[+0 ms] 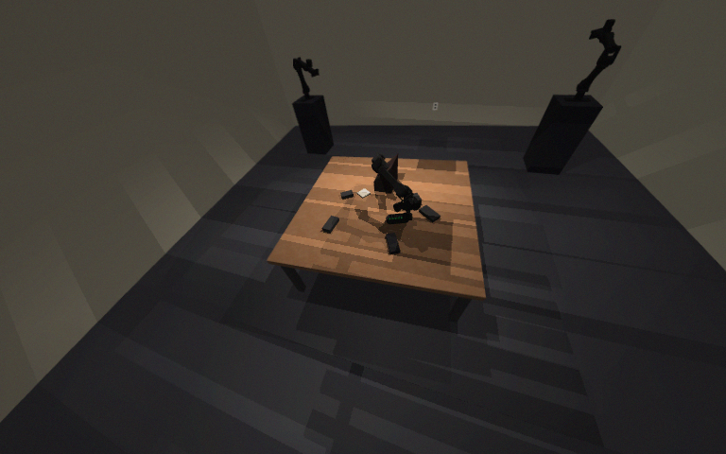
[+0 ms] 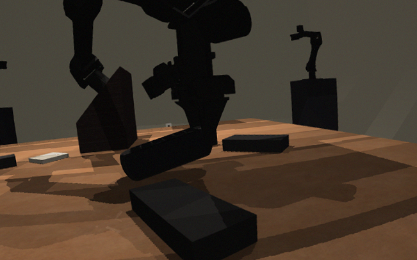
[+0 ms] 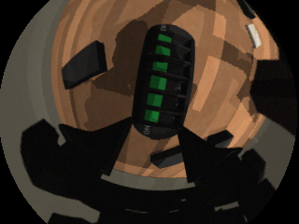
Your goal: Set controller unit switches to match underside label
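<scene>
From the top view, the controller unit sits mid-surface under the arm, its green switch ends showing.

In the exterior view, the hand pinches the unit's far right end; the near left end hangs lower, and the whole unit is tilted clear of the surface. A dark module lies just below, nearer the camera.

In the wrist view, six switches run away from the hand.

Held by one end, the unit could pivot or slip and land on that module.

Tool grips controller unit over bench.
</scene>
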Controlling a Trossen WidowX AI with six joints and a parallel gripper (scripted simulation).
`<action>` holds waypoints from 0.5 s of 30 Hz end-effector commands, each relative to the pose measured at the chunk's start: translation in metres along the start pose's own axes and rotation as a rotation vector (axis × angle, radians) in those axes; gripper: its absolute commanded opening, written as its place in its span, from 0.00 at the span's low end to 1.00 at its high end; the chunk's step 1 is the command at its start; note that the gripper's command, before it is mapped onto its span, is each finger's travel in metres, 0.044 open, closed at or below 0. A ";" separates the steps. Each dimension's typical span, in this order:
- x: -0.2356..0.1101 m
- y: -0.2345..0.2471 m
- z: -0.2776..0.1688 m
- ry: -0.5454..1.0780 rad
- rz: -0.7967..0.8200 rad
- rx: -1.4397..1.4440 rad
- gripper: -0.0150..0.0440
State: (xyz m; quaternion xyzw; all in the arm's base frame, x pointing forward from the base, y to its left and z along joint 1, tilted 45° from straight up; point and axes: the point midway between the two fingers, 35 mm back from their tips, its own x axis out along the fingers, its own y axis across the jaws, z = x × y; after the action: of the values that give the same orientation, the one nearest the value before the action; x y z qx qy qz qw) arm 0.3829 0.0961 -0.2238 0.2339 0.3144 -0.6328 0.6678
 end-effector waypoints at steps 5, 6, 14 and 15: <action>0.008 0.000 0.003 -0.003 -0.005 0.001 0.83; 0.008 0.000 0.003 -0.003 -0.005 0.001 0.83; 0.014 0.000 0.003 -0.003 -0.005 0.001 0.83; 0.015 0.000 0.003 -0.003 -0.005 0.001 0.83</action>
State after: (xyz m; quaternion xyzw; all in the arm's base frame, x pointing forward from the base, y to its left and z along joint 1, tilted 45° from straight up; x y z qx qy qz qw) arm 0.3824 0.0888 -0.2319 0.2349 0.3169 -0.6332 0.6659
